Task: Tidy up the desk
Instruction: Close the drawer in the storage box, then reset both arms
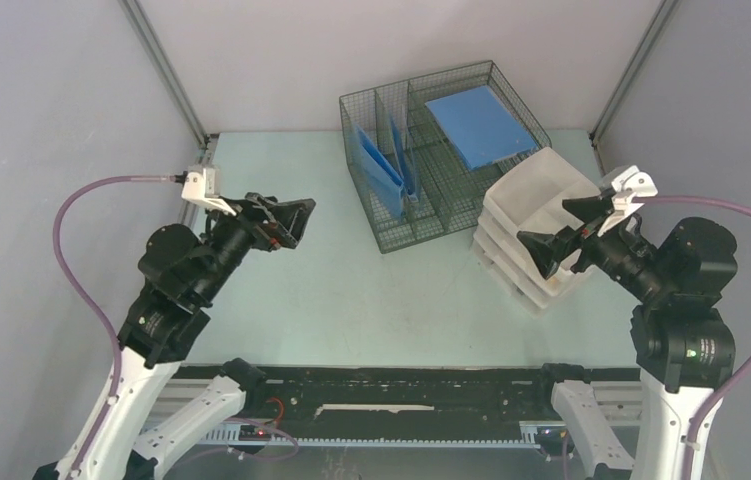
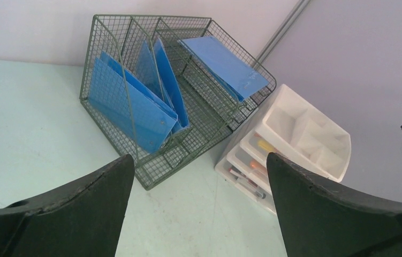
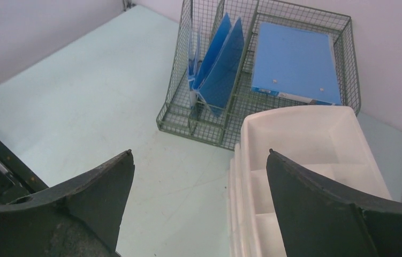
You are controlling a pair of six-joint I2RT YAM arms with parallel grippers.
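The pale mint-green desk point(image 1: 281, 290) holds a green wire-mesh file organizer point(image 1: 431, 150) at the back with upright blue folders point(image 1: 381, 170) and a flat blue folder point(image 1: 478, 125) on its tray. A white stacked drawer unit point(image 1: 531, 225) stands right of it; its lower drawers hold pens point(image 2: 252, 171). My left gripper point(image 1: 294, 222) is open and empty, raised over the left of the desk. My right gripper point(image 1: 551, 235) is open and empty, hovering at the drawer unit's near right side. The organizer also shows in the left wrist view point(image 2: 172, 96) and the right wrist view point(image 3: 252, 69).
Grey walls enclose the desk on three sides. A black rail point(image 1: 381, 385) runs along the near edge between the arm bases. The drawer unit's top tray point(image 3: 305, 155) has empty white compartments.
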